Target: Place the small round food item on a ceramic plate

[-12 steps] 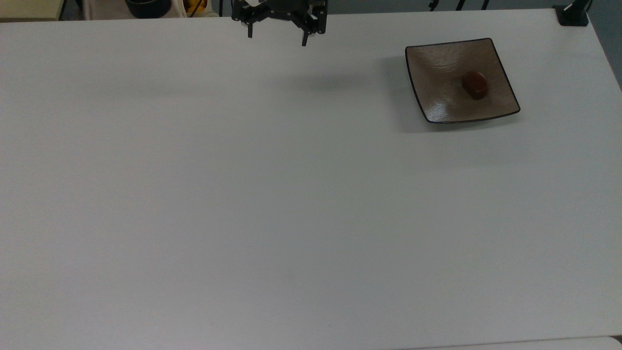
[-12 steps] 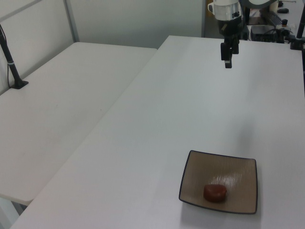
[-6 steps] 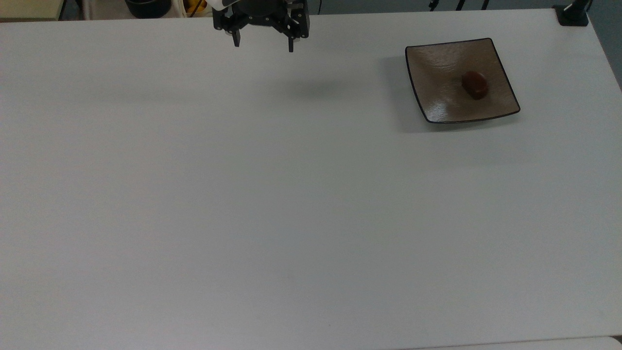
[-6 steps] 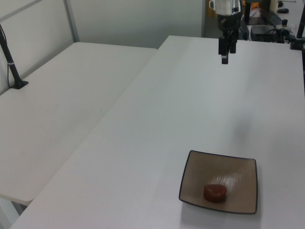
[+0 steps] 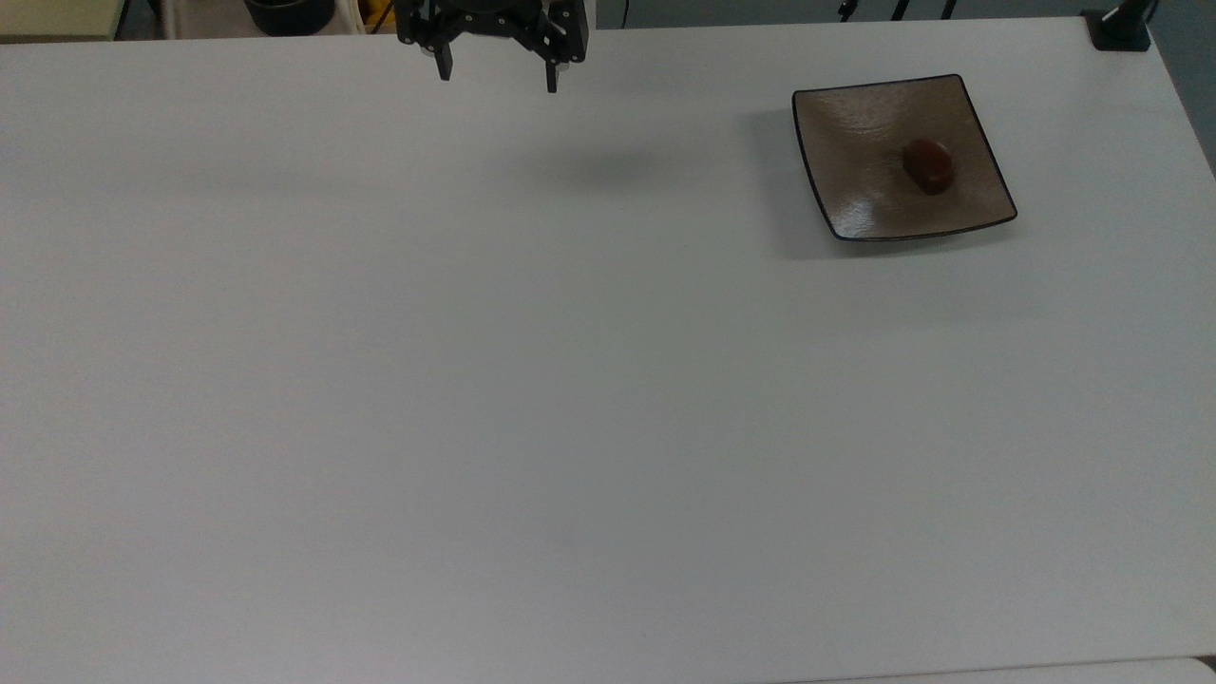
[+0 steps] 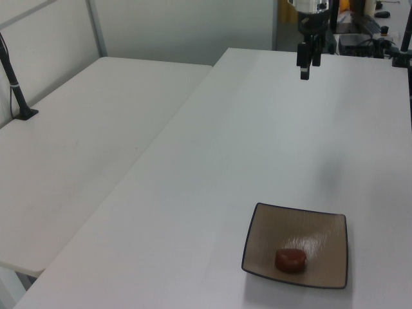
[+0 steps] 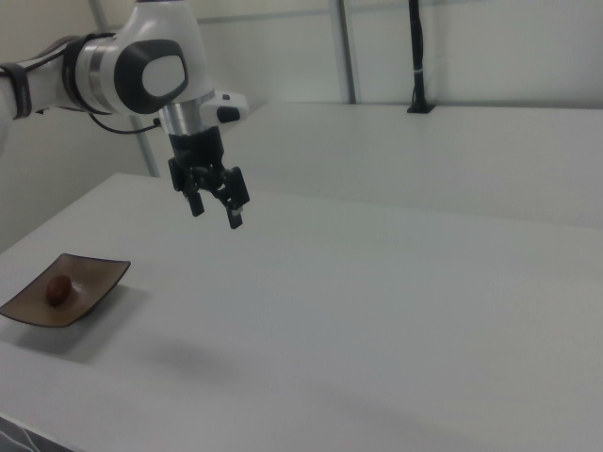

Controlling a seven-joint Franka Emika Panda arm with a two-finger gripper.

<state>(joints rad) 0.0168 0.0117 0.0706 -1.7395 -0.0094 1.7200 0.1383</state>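
The small round food item (image 5: 928,165) lay on the ceramic plate (image 5: 855,180) at upper right; the gripper (image 5: 496,78), fingers spread and seemingly empty, hung at top centre, well apart

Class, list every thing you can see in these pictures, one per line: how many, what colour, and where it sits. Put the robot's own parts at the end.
ceramic plate: one, glossy brown with a thin black rim, on the table toward the top view's upper right.
small round food item: one, reddish-brown, lying on the plate, right of its middle in the top view.
table: one, white, carrying the plate.
second table: one, white, beside the first at the left view's left.
black post: one, black, standing on the second table at the left view's far left.
gripper: one, black, open and holding nothing, above the table's far edge in the top view, well apart from the plate.
robot arm: one, white with dark joints, at the right view's upper left.
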